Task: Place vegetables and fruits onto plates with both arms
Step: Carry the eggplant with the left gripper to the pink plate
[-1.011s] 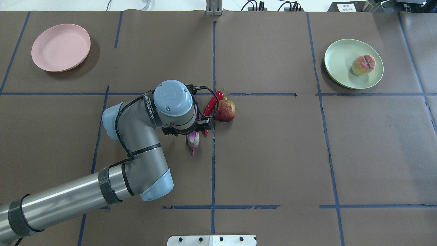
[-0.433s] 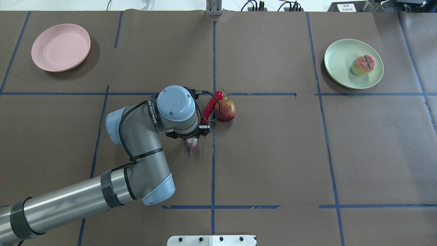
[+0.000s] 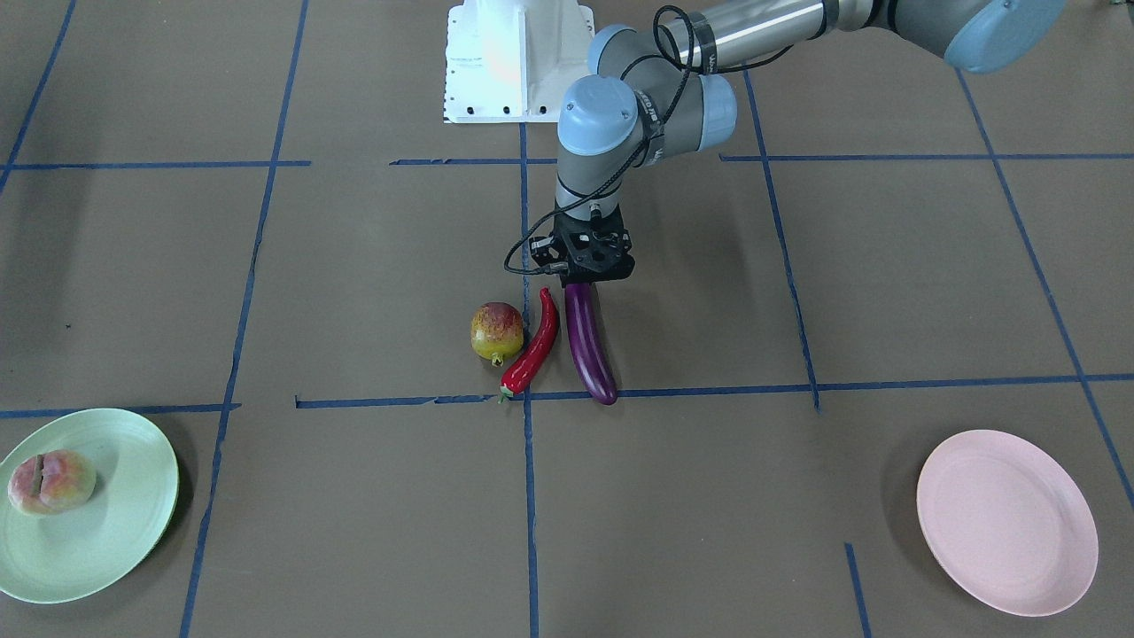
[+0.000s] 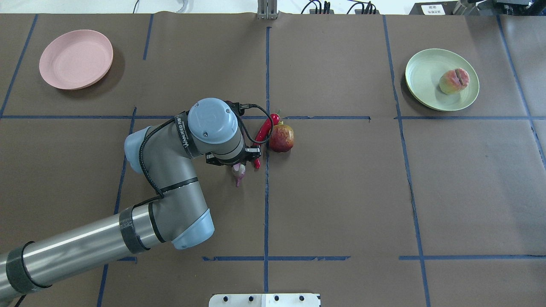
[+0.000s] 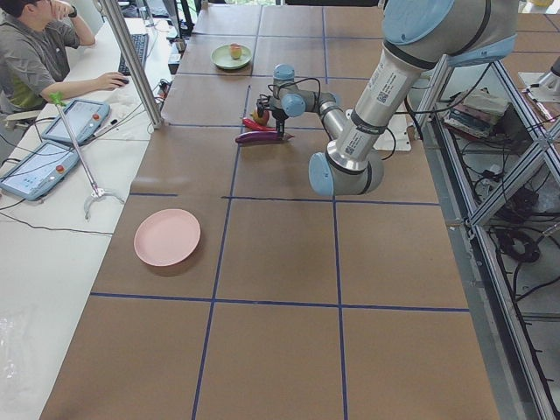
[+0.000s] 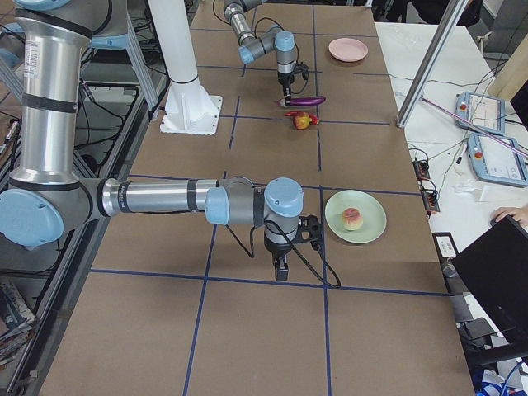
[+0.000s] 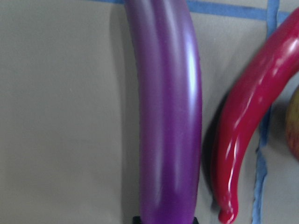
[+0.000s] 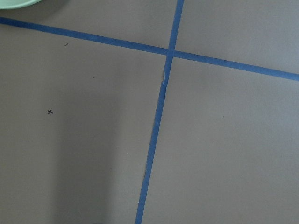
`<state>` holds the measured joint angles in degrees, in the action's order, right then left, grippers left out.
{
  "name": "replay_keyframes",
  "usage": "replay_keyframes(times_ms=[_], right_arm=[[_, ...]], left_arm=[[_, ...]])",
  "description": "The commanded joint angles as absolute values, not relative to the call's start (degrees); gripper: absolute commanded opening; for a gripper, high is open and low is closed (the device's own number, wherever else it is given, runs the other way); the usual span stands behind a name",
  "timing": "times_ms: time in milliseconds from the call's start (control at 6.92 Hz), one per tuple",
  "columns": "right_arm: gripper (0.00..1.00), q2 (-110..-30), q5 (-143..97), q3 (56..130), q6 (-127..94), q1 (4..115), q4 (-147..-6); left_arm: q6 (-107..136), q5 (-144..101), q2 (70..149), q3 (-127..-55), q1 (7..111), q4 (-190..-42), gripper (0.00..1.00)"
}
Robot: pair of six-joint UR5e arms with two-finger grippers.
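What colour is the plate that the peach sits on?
Pale green. The round shallow plate under the pink-cream peach shows best in the overhead view.

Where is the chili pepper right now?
In the front-facing view the chili pepper lies near the centre, between the pomegranate on the view's left and the eggplant on the view's right, its stem end beside the blue tape crossing.

Overhead and front cameras face each other across the table (image 4: 341, 192); the left wrist camera hugs the eggplant (image 7: 168, 116).
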<state>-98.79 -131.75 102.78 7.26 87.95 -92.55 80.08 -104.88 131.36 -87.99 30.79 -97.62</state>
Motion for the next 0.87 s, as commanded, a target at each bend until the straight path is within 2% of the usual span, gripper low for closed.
replay_keyframes(times_ms=[0,289,722], right_arm=[[1.00,-98.9,-131.7,102.7,7.3,87.9,-92.5],[1.00,-98.9,-131.7,102.6,7.3,88.0,-92.5],[1.00,-98.9,-131.8,102.5,7.3,87.9,-92.5]], left_arm=[[89.2,-105.0,125.9,-91.1,38.7,-97.6,0.00],[89.9,-105.4,120.6,-90.2,52.4,-99.0,0.04],[60.0,-115.8,119.2,-72.4,64.6,-102.8,0.04]])
